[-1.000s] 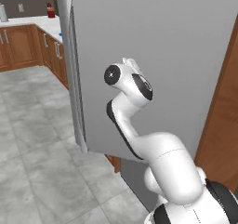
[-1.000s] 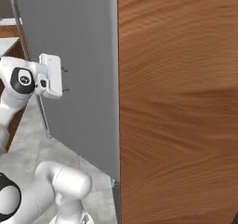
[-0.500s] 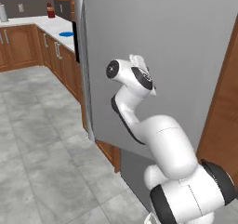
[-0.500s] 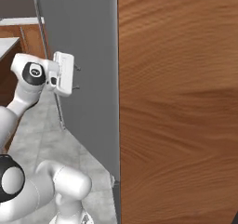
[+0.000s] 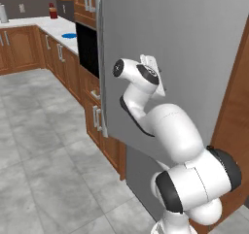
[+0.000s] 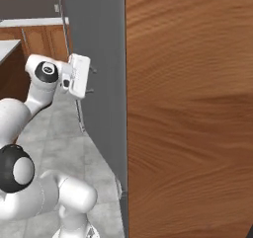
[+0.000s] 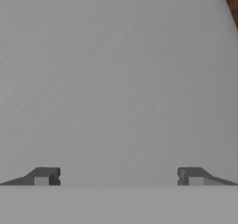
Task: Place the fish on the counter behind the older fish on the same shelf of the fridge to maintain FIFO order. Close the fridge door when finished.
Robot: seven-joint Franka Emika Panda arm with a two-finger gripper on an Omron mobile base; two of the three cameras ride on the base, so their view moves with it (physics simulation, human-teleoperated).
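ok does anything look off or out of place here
Nothing stands out. The gripper is open and empty, facing the flat outer face of the fridge door. The blue plate sits flat on the counter.

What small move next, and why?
Probably keep pushing the fridge door toward shut: the open gripper faces its flat grey outer panel with nothing between the fingers, and in the right base view the door still stands out from the wooden cabinet side.
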